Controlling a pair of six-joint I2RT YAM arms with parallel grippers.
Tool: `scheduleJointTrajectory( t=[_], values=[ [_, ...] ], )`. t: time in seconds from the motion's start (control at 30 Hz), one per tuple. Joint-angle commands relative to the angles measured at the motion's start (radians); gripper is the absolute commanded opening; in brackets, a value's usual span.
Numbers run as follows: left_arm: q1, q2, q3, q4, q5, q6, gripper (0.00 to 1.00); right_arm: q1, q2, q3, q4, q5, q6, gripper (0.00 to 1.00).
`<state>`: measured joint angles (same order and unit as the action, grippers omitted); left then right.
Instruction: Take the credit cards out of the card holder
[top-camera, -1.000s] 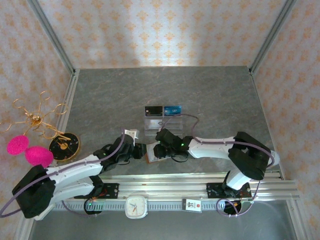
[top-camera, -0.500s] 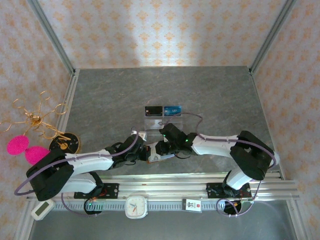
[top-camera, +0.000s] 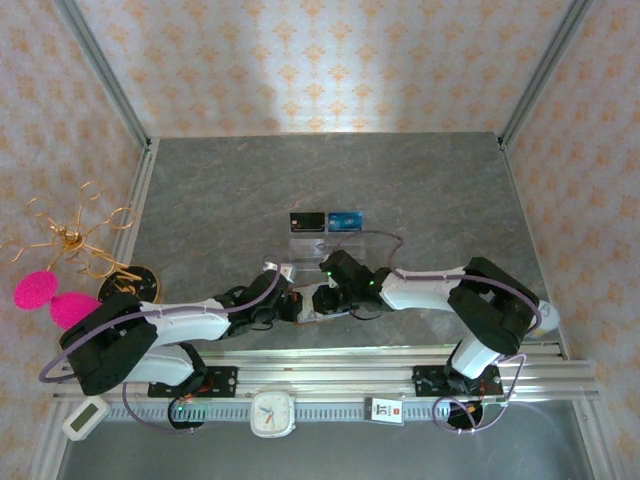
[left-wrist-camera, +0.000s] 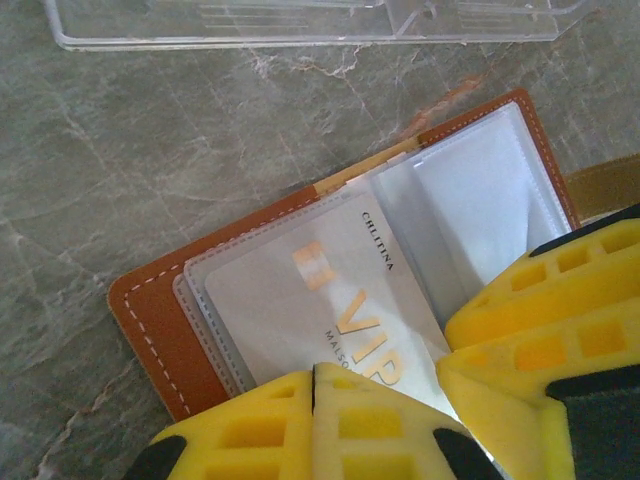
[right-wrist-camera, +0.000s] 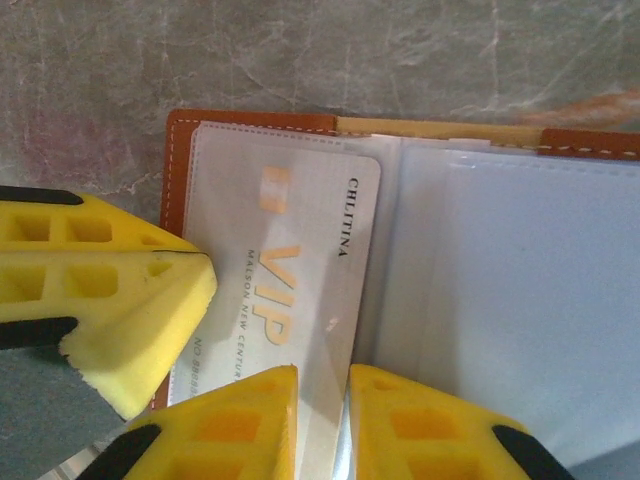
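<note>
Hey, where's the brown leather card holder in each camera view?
Top external: brown leather card holder front centre, just before the clear acrylic stand.
Left wrist: card holder lying open, lower centre to right.
Right wrist: card holder open, across centre and right.
Shared landmark: pale card with gold VIP lettering, both wrist views.

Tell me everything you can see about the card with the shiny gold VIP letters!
The VIP card is a thin, pale grey-white plastic rectangle with rounded corners, gold VIP letters, a small gold chip and CHLITINA in dark print. It lies flat on one half of the open brown card holder, among its clear sleeves; I cannot tell if it is tucked inside one. Yellow claw fingers cover its near edge.
</note>
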<state>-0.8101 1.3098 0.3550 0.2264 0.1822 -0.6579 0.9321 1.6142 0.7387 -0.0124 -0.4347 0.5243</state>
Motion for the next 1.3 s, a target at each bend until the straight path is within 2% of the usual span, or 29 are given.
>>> scheduleJointTrajectory(
  t=[0.0,0.17,0.33,0.57,0.87,1.07,1.17,1.27],
  values=[
    [0.000,0.029,-0.036,-0.045,-0.019,-0.011,0.00,-0.010,-0.001,-0.029,-0.002,0.031,0.027,0.21],
    [0.002,0.034,-0.042,-0.040,-0.017,-0.009,0.00,-0.012,-0.023,-0.041,0.004,0.023,0.026,0.22],
    [0.003,0.046,-0.040,-0.027,-0.007,-0.008,0.00,-0.012,0.015,-0.045,0.063,-0.075,0.029,0.17],
    [0.003,0.041,-0.049,-0.029,-0.001,-0.010,0.00,-0.022,0.000,-0.075,0.120,-0.098,0.064,0.00],
    [0.018,0.003,-0.057,-0.038,-0.012,-0.002,0.00,-0.037,-0.115,-0.125,0.028,-0.007,0.092,0.00],
    [0.024,-0.007,-0.052,-0.026,0.003,0.003,0.00,-0.038,-0.128,-0.151,0.070,-0.032,0.094,0.00],
    [0.025,-0.001,-0.049,-0.043,-0.010,0.010,0.00,-0.038,-0.131,-0.130,0.105,-0.091,0.080,0.15],
    [0.031,0.005,-0.066,-0.033,-0.002,0.006,0.00,-0.039,-0.123,-0.112,0.117,-0.115,0.074,0.19]
  ],
)
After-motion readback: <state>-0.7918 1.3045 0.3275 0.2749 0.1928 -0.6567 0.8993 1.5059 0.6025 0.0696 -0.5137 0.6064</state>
